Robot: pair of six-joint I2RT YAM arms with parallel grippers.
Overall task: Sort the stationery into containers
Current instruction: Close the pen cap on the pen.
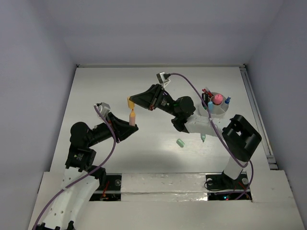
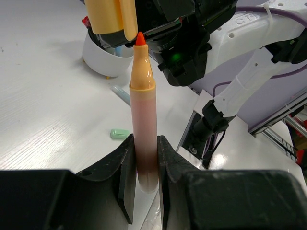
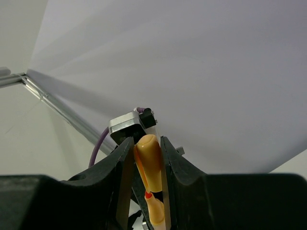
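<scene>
Well left of the cup [image 1: 218, 114], raised above the table [image 1: 120, 86], the left end effector [image 2: 145, 153] is clamping the lower barrel of an uncapped orange marker [image 2: 144, 110], its fingers closed tight against the sides. The marker is standing upright with its red-orange tip on top. The right end effector [image 3: 145, 143] is pinching the matching cap [image 3: 149, 155] just above that tip; whether the two are touching cannot be told.

The marker is looking light and rigid, a smooth round plastic tube likely to twist or slide under a loose grip, so a mid-barrel hold seems best, away from the soft inky tip. The cap is glossy and rounded.

The white round cup is already holding several pieces. A mint eraser [image 1: 181, 143] is lying on the table left of the cup, nearer the arm bases.
</scene>
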